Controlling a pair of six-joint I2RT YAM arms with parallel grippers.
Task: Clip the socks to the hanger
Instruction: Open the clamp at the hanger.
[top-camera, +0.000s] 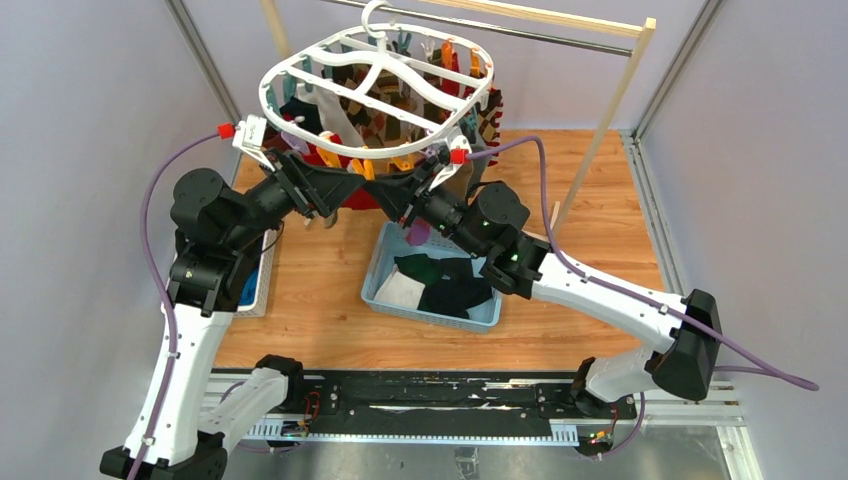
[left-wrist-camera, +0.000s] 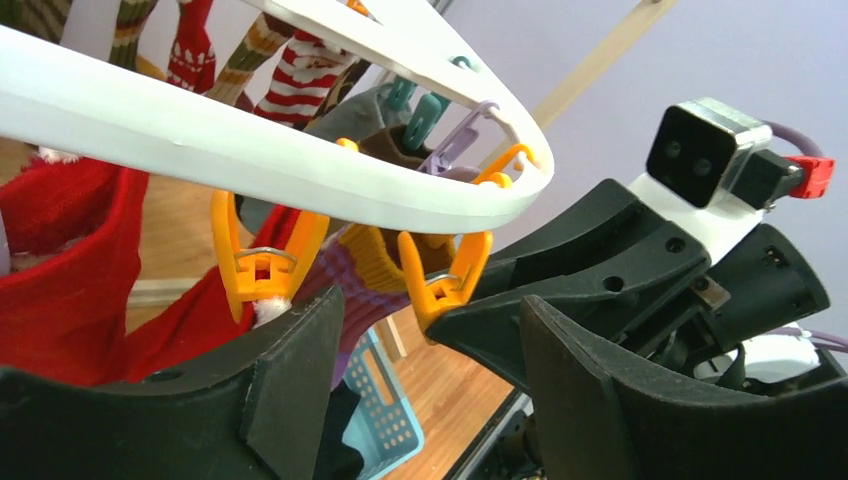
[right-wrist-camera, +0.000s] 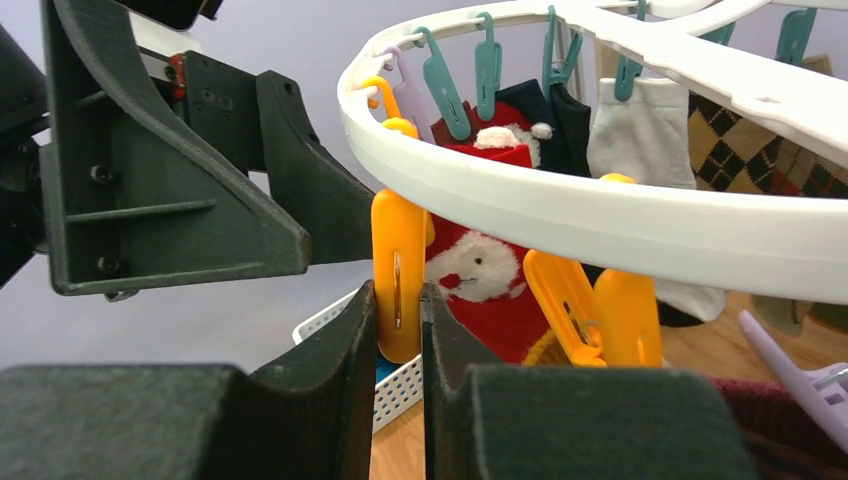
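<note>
The hanger (top-camera: 375, 85), a white oval frame, hangs by its hook from the rail, with several socks clipped under it. In the right wrist view my right gripper (right-wrist-camera: 398, 312) is shut on an orange peg (right-wrist-camera: 398, 262) under the hanger's rim (right-wrist-camera: 600, 225); a red Santa sock (right-wrist-camera: 480, 285) hangs just behind. My left gripper (left-wrist-camera: 430, 390) is open below the rim (left-wrist-camera: 250, 150) with the same peg between its fingers. Beside its left finger, another orange peg (left-wrist-camera: 262, 265) holds a red sock (left-wrist-camera: 70, 280), and a purple-and-mustard sock (left-wrist-camera: 350, 270) hangs there. Seen from above, the left gripper (top-camera: 335, 200) and right gripper (top-camera: 392, 192) meet under the hanger's near edge.
A blue basket (top-camera: 385, 262) on the wooden table holds dark socks (top-camera: 450, 285) and a white one (top-camera: 400, 290). A white basket (top-camera: 262, 285) sits by the left arm. The rail's wooden post (top-camera: 610, 110) stands at the right, behind the basket.
</note>
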